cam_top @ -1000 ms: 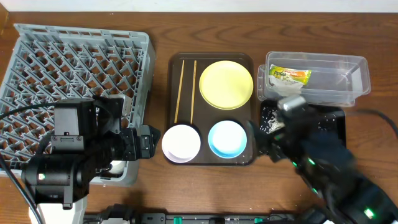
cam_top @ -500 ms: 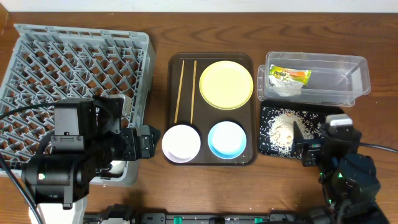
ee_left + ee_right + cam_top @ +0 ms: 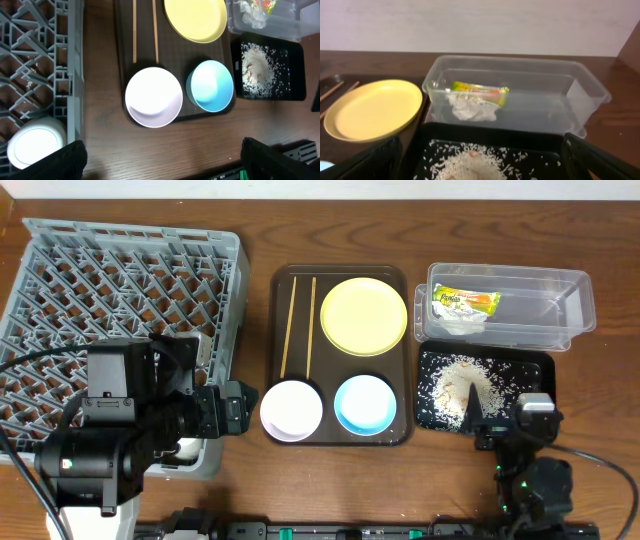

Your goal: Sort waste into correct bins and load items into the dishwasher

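Observation:
The grey dish rack (image 3: pixel 120 280) stands at the left. The yellow plate (image 3: pixel 364 316), two chopsticks (image 3: pixel 298 325), white bowl (image 3: pixel 291 409) and blue bowl (image 3: pixel 365 404) lie on the dark brown tray. The clear tub (image 3: pixel 520 285) holds the green-and-orange wrapper (image 3: pixel 465 301) and a crumpled scrap (image 3: pixel 470 110). Rice (image 3: pixel 460 388) lies piled in the black tray (image 3: pixel 540 375). My left gripper (image 3: pixel 240 412) is open and empty beside the white bowl (image 3: pixel 153 96). My right gripper (image 3: pixel 512 442) is open and empty at the black tray's near edge (image 3: pixel 435 135).
The dark brown serving tray (image 3: pixel 340 438) fills the table's middle. A white round object (image 3: pixel 32 147) sits at the rack's near corner. The tub (image 3: pixel 520 75) is directly behind the black tray. Bare wood lies along the front edge.
My right arm has pulled back from over the black tray toward the front edge, so the rice pile now shows whole. The left arm has not moved.

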Controlling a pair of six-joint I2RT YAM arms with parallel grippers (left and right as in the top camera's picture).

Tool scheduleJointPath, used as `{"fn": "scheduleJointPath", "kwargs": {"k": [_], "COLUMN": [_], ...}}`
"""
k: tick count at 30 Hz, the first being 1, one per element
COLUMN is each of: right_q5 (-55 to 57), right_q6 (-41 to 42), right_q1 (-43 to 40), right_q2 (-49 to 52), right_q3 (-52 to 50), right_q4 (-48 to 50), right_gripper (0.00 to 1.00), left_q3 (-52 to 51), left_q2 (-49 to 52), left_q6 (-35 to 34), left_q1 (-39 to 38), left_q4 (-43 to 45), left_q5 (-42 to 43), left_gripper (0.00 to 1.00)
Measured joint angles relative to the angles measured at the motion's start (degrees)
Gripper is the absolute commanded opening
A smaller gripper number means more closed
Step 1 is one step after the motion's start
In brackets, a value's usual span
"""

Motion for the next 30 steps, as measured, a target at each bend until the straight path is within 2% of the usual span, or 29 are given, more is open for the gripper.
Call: {"fn": "scheduleJointPath", "kwargs": {"k": [6,30], "right_q5": [-0.3,-0.3], "right_q6": [0.0,0.0], "right_q1": [0.0,0.0], "right_q2": [-4.2,-4.2], "right_q3": [-7.8,-8.3], "right_q4": [9.7,10.1], "right_gripper": [0.99,0.99], "left_q3": [0.0,0.0], "left_q2": [0.0,0.0], "left_q6": [0.0,0.0], "left_q1": [0.0,0.0], "left_q4": [0.0,0.0], "left_q5": [0.0,0.0], "left_gripper": [0.98,0.98]}}
